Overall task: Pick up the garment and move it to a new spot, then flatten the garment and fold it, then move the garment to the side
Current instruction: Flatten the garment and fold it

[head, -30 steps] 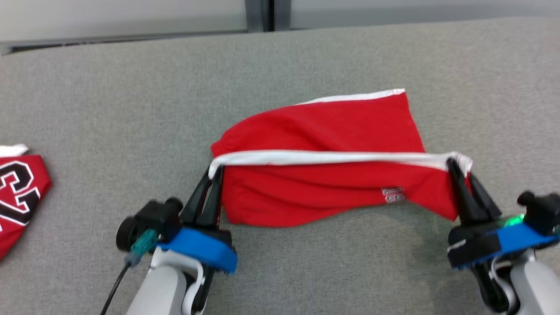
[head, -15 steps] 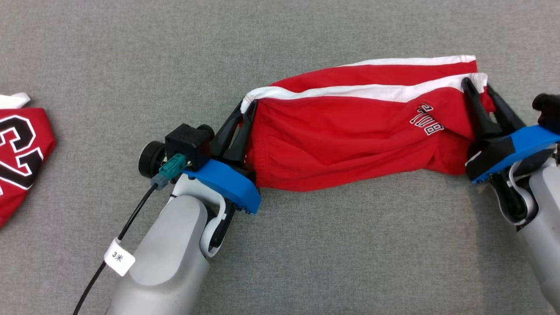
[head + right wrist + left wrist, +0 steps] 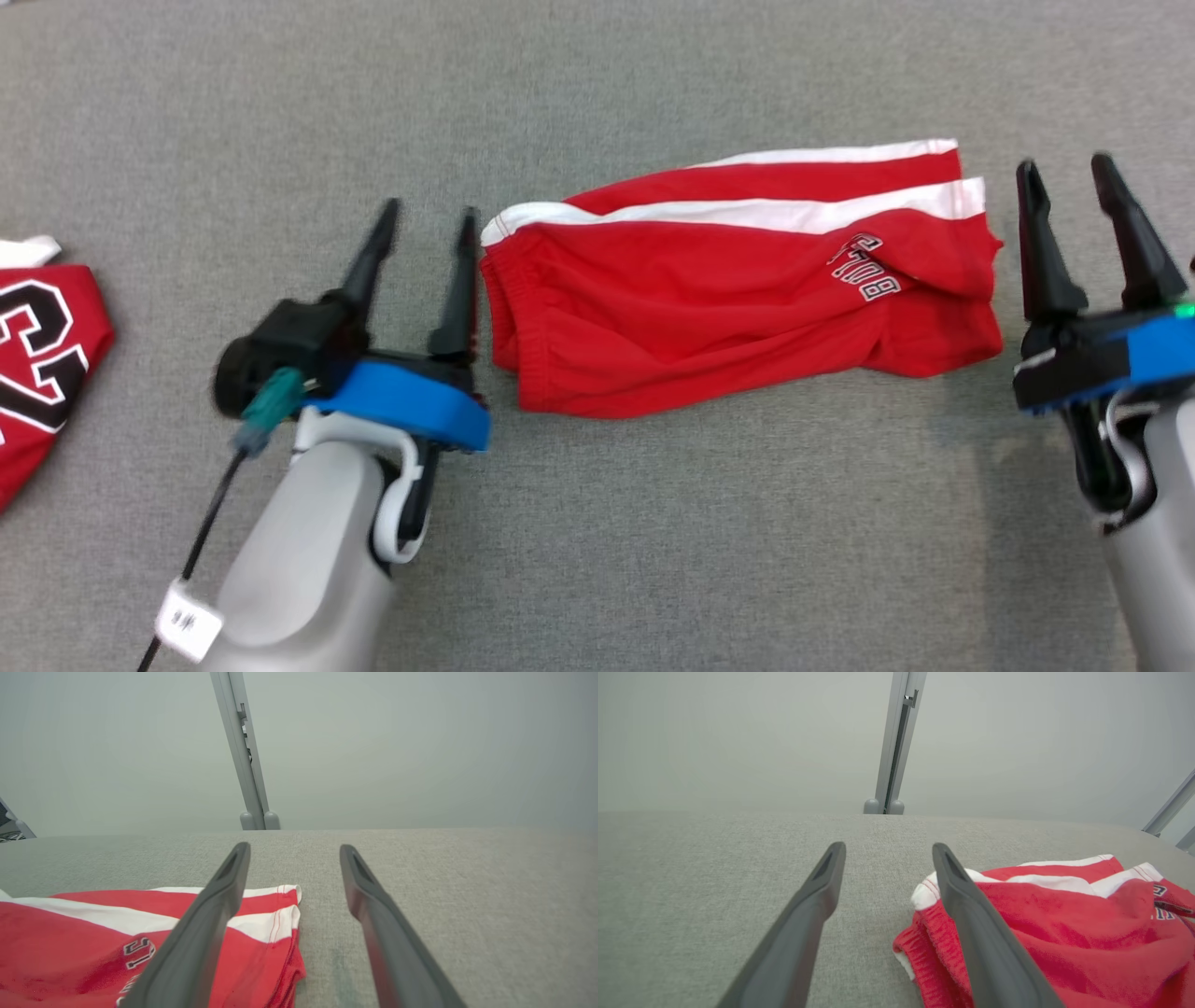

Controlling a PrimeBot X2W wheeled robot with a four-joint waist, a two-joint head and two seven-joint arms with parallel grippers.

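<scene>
The garment point(image 3: 738, 280) is a pair of red shorts with white stripes and small lettering, lying folded over itself on the grey cloth-covered table point(image 3: 653, 523). My left gripper point(image 3: 428, 219) stands open just off the garment's left end, nothing between its fingers. Open too, my right gripper point(image 3: 1066, 173) sits just beyond the right end. In the left wrist view the garment point(image 3: 1064, 933) lies to the right of my open left gripper point(image 3: 887, 851). In the right wrist view the garment point(image 3: 93, 938) lies left of my open right gripper point(image 3: 293, 851).
A second red jersey point(image 3: 42, 355) with black and white numerals lies at the table's left edge. Grey wall panels with a metal post point(image 3: 896, 742) stand behind the table's far edge. A black cable point(image 3: 201, 541) hangs from my left wrist.
Both grippers have opened and let go of the garment's ends, which now lies on the table. Each gripper has drawn slightly outward from it. The head camera has also shifted.
</scene>
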